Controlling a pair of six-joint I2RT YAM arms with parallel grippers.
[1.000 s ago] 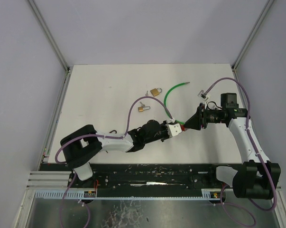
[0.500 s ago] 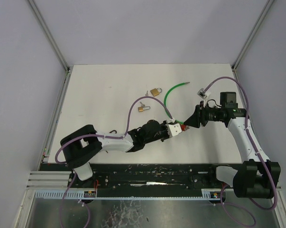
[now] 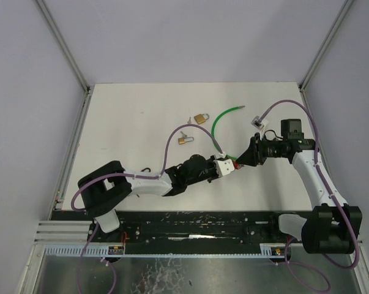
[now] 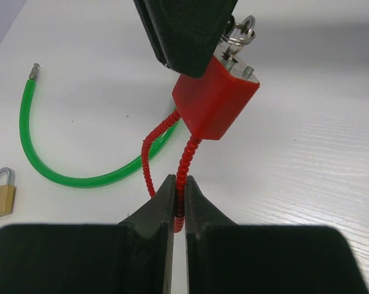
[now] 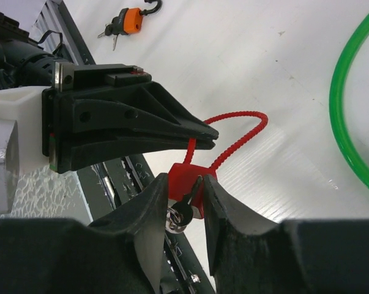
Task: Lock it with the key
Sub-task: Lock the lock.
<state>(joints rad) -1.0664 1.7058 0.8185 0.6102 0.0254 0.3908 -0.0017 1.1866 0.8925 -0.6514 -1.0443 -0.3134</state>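
Observation:
A red padlock (image 3: 235, 164) with a red ribbed cable shackle hangs above the table between the two arms. My left gripper (image 4: 178, 190) is shut on the shackle cable just below the lock body (image 4: 215, 101). A black-headed key (image 5: 185, 211) with a small ring (image 4: 242, 33) sits in the lock's keyhole. My right gripper (image 5: 183, 196) straddles the key and the end of the lock body (image 5: 184, 180). Its jaws stand a little apart, with a gap beside the key head. In the top view the right gripper (image 3: 243, 160) meets the left gripper (image 3: 232, 166) tip to tip.
A green cable (image 3: 224, 125) curves on the table behind the grippers. Two brass padlocks (image 3: 201, 117) (image 3: 183, 139) lie farther back left. An orange padlock with keys (image 5: 126, 21) lies near the left arm. The table's front rail (image 3: 196, 223) runs below the grippers.
My right gripper has moved left, closing in around the key end of the red padlock. The left arm holds still with the shackle.

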